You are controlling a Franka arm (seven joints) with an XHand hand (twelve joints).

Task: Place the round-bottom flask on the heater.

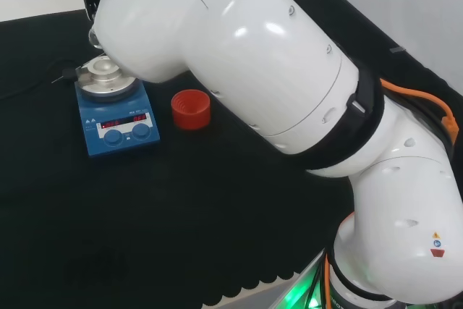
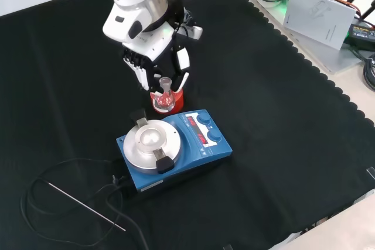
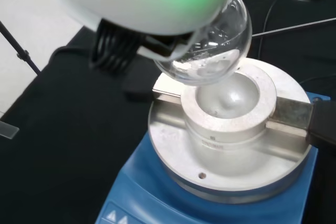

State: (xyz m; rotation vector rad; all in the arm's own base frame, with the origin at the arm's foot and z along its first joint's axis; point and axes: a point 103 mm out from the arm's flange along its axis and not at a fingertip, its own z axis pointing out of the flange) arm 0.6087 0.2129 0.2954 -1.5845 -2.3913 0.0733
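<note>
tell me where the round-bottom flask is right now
The round-bottom flask is held in the robot hand, hanging just above the heater's metal bowl in the wrist view, not yet seated.

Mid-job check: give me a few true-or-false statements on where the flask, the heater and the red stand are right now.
1. The clear glass round-bottom flask already sits in the heater's bowl. False: in the wrist view it hangs just above the silver metal block, not seated.
2. The hand holds the flask. True: in the front view its fingers are curled beside the flask's neck.
3. The red ribbed ring stand carries a flask. False: in the head view it is empty.
4. The blue heater has a red display and two blue knobs on its front. True.
5. The red stand lies on top of the heater. False: it stands on the black cloth beside the heater.
</note>
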